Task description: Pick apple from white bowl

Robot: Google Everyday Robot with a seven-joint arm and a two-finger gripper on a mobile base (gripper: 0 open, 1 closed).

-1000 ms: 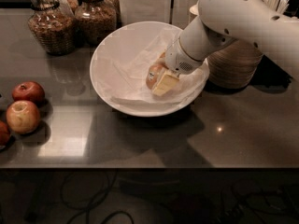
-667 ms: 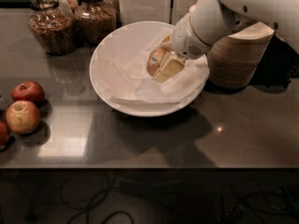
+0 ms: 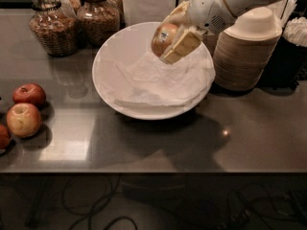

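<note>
The pale yellow-orange apple (image 3: pixel 163 37) with a small sticker is held between the tan fingers (image 3: pixel 183 43) of my gripper (image 3: pixel 171 34), lifted above the far part of the white bowl (image 3: pixel 109 87). The gripper is shut on the apple. The white arm reaches in from the upper right. The bowl sits in the middle of the dark counter and holds only crumpled white paper (image 3: pixel 160 83).
Three redder apples (image 3: pixel 24 119) lie at the counter's left edge. Glass jars (image 3: pixel 48 25) of dry food stand at the back left. A stack of beige paper bowls (image 3: pixel 248 51) stands right of the white bowl, with a dark cup of utensils (image 3: pixel 293 37) beyond it.
My gripper has risen and moved back with the apple, lifting it from the paper inside the bowl to above the bowl's far side.
</note>
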